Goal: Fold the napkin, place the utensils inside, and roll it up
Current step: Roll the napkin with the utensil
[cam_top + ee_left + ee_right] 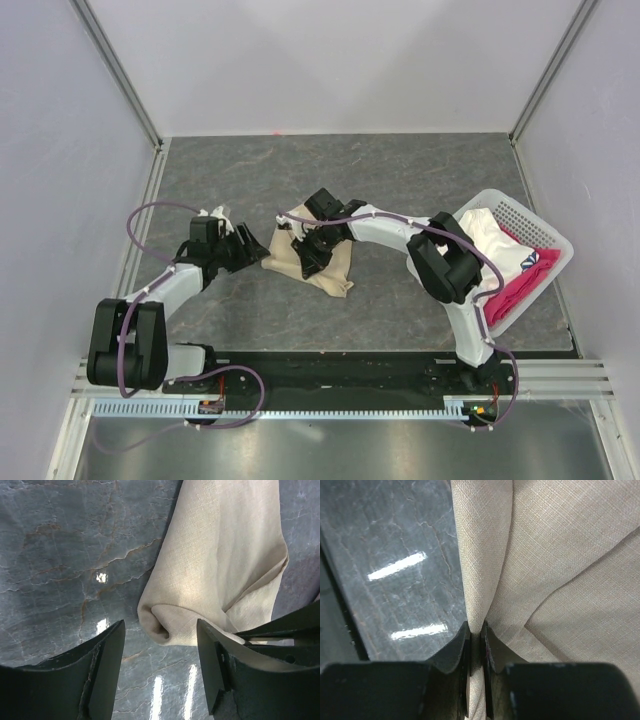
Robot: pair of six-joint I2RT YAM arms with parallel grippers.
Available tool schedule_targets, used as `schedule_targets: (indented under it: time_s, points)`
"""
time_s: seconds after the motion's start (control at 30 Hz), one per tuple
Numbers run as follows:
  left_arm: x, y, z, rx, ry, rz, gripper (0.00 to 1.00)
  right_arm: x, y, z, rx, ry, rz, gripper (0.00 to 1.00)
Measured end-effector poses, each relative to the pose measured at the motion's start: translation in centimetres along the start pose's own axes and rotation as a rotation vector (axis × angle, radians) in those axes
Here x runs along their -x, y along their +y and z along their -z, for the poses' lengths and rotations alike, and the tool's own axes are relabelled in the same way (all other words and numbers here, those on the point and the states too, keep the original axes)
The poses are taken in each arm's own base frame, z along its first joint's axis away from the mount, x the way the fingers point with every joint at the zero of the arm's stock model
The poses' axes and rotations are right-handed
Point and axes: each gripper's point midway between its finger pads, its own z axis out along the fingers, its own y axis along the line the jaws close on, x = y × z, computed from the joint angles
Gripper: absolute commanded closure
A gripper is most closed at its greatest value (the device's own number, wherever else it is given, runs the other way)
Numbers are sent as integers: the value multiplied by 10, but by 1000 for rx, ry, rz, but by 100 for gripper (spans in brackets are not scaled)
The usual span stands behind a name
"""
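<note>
The beige napkin [334, 272] lies bunched and folded over itself mid-table. My right gripper [312, 250] is on top of it and is shut on a raised fold of the cloth [485, 580], which is pinched between the jaws [475, 630]. My left gripper [250, 246] is open just left of the napkin. In the left wrist view its jaws [160, 626] stand wide apart, with a rolled-over end of the napkin [210, 570] just ahead of them, untouched. The utensil is not visible in any view.
A white perforated basket [545, 232] stands at the right edge and holds a white cloth [492, 235] and a pink-red cloth [520, 285]. The dark marbled tabletop [400, 180] is walled in at the back and both sides.
</note>
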Motion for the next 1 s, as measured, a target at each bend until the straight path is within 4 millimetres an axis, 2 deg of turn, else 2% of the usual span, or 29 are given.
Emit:
schedule_targets:
  time_s: [0.33,0.6,0.8,0.9,1.0]
  points:
    - [10,-17,-1,-90,-44,-36,29,-7,5,-2,246,-14,-153,87]
    - [2,-18,-8,-98,-13,-43,32,-9,-3,-1,377,-24,-280,87]
    - [-7,-16,-14,-95,20,-45,42,-10,-5,0,436,-27,-338,87]
    - [-13,-14,-18,-92,44,-41,50,-10,-5,-1,445,-26,-349,87]
    - [-18,-10,-22,-85,65,-35,62,-10,-5,-1,451,-24,-358,87]
